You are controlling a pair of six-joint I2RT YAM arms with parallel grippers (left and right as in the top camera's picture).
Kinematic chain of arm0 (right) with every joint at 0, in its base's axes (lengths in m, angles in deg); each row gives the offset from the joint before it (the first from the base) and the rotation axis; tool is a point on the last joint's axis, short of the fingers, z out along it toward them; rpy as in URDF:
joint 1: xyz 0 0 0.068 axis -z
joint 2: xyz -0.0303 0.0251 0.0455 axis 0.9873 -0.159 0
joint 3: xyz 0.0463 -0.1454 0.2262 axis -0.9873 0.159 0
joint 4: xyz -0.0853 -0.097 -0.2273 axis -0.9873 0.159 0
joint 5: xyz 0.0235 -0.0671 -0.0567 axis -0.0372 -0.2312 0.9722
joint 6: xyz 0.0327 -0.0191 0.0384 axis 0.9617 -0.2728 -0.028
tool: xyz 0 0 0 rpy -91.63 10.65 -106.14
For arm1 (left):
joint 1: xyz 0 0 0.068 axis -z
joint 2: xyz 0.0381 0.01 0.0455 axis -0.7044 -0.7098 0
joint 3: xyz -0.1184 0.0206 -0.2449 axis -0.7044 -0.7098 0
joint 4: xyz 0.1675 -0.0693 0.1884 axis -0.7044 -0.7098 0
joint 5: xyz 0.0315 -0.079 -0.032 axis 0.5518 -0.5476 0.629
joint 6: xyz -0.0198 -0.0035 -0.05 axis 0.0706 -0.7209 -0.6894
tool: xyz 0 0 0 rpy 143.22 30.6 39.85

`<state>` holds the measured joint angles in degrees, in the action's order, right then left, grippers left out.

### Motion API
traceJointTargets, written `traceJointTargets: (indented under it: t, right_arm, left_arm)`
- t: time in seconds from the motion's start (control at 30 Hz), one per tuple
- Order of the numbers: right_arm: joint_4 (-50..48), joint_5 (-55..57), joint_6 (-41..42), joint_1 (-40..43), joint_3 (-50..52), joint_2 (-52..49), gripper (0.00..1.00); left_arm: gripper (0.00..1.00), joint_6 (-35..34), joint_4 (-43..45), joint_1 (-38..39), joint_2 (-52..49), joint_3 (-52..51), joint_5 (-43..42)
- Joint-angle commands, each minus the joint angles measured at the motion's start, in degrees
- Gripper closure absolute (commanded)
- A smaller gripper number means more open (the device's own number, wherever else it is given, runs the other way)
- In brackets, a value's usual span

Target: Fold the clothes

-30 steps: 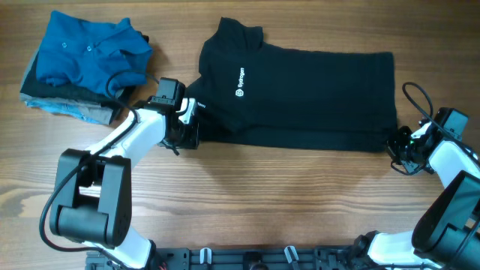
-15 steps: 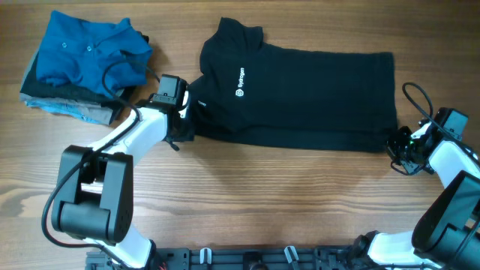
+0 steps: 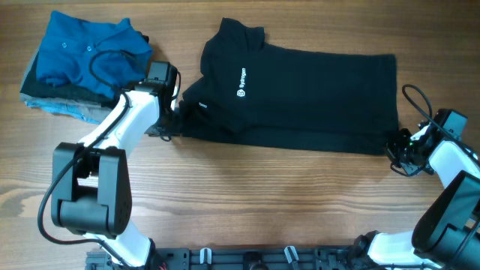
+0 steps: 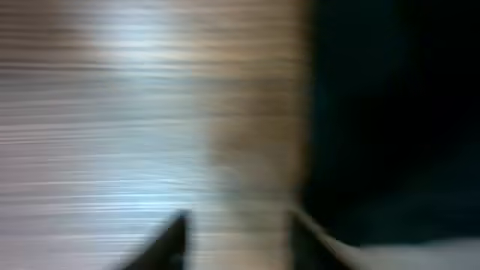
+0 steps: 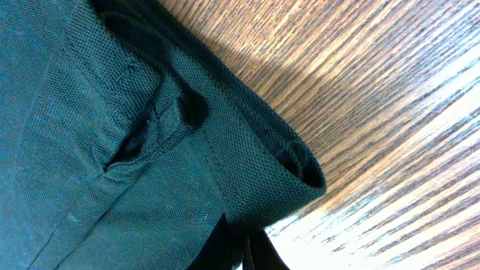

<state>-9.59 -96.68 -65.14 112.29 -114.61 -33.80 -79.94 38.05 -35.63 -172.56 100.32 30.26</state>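
Wood-grain table [image 3: 300,195] carries the black polo shirt [image 3: 315,90] stretched lengthwise across its far half, collar to the left and hem to the right, beside a stack of other garments [image 3: 82,67]. The right gripper [image 3: 397,146] is clamped on the hem's near corner. The left gripper [image 3: 171,120] sits by the sleeve, and in its blurred wrist view the fingers seem parted over bare wood. The shirt looks narrowed into a long band at most, so I judge the crosswise folds are not yet done.
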Motion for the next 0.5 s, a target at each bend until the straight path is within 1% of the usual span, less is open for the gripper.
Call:
traceJointTargets:
  t: [0.0,0.03,0.07,0.1,0.13,0.2,0.23,0.3,0.33,0.37,0.47]
  right_arm:
    - [0.07,1.99,0.57,0.46,-1.33,0.11,0.96]
    - [0.09,1.97,0.57,0.46,-1.31,0.13,0.96]
    - [0.11,1.97,0.55,0.46,-1.33,0.13,0.96]
    - [0.11,1.92,0.57,0.46,-1.33,0.13,0.96]
    - [0.11,1.75,0.55,0.46,-1.31,0.13,0.96]
    - [0.26,1.57,0.52,0.46,-1.33,0.13,0.96]
    - [0.31,1.55,0.52,0.46,-1.31,0.13,0.95]
    - [1.03,1.57,0.50,0.46,-1.33,0.13,0.96]
    - [1.64,1.60,0.52,0.46,-1.33,0.20,0.96]
    - [2.49,1.64,0.52,0.46,-1.33,0.42,0.96]
    - [8.20,3.45,2.01,0.46,-1.81,2.56,0.96]
  left_arm:
    - [0.29,1.88,-0.28,-0.15,-0.17,0.79,-14.91]
    - [0.25,1.88,-0.02,-0.15,-0.22,0.52,-14.91]
    - [0.24,1.88,0.72,-0.15,-0.33,-0.04,-14.86]
    - [0.23,1.88,2.14,-0.15,-0.33,-1.07,-14.36]
    - [0.27,1.86,4.74,-0.15,-0.33,-2.91,-13.16]
    - [0.39,1.84,8.85,-0.22,-0.33,-5.64,-12.79]
    - [0.49,1.81,11.43,-0.22,-0.33,-7.15,-12.66]
    - [0.76,1.42,13.92,-0.28,-0.33,-8.90,-12.09]
    - [0.89,1.42,13.49,-0.28,-0.33,-8.94,-12.04]
    - [0.96,1.42,12.41,-0.33,-0.31,-8.92,-11.21]
    - [0.96,1.40,6.88,-0.87,-0.31,-8.92,-4.39]
